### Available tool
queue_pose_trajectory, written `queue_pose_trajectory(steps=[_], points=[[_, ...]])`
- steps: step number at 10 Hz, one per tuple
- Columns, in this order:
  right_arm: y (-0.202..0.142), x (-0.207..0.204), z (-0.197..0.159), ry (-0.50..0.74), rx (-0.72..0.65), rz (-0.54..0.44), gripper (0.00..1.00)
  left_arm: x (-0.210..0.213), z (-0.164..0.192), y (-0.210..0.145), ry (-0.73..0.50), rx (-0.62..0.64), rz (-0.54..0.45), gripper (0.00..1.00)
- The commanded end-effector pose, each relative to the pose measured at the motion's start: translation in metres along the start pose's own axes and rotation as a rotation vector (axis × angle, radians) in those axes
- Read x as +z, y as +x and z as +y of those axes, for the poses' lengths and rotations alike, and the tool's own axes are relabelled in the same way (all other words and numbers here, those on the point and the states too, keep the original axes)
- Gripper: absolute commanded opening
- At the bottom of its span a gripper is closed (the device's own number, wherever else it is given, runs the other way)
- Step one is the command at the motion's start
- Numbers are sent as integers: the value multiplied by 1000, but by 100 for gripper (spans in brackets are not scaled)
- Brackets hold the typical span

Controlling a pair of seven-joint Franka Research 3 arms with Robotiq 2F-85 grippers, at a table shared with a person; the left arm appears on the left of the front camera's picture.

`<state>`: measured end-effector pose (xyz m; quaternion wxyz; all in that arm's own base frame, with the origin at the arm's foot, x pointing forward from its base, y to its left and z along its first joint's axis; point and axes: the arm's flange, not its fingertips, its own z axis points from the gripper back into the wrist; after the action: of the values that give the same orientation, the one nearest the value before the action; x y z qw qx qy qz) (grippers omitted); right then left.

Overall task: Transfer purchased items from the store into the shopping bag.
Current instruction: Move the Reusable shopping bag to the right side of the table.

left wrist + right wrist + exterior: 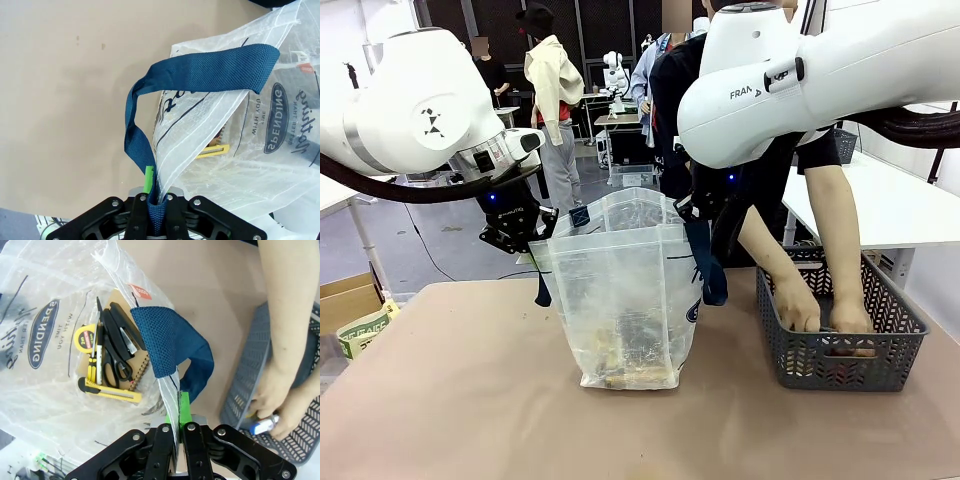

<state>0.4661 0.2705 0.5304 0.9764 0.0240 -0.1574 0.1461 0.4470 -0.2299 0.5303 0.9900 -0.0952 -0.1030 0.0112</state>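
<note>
The bag [620, 300] stands upright mid-table, long axis vertical, mouth up. It is thin, crinkled, translucent plastic with navy woven straps [200, 70]. At its 10 o'clock the left gripper [515, 232] pinches rim and strap together. At 2 o'clock the right gripper [705, 205] is clamped on the rim. Inside lie black scissors [112, 347], a yellow cutter [112, 391], a tape measure [85, 337] and a spiral notebook [141, 362]. At the bag's 3 o'clock, a person's hands [798, 305] reach into the grey lattice basket [790, 360].

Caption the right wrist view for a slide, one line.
Right gripper shut on the shopping bag rim, scissors and yellow cutter inside, a person's hand reaching into the basket.
</note>
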Motion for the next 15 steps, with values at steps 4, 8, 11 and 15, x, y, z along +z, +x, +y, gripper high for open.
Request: queue_pose_trajectory(steps=[4,8,11,15], points=[[0,1,-1,-1,-3,-1,0,1,2,1,0,4,-1,0],[0,1,-1,-1,-3,-1,0,1,2,1,0,4,-1,0],[0,1,-1,-1,-3,-1,0,1,2,1,0,4,-1,0],[0,1,-1,-1,-3,-1,0,1,2,1,0,4,-1,0]])
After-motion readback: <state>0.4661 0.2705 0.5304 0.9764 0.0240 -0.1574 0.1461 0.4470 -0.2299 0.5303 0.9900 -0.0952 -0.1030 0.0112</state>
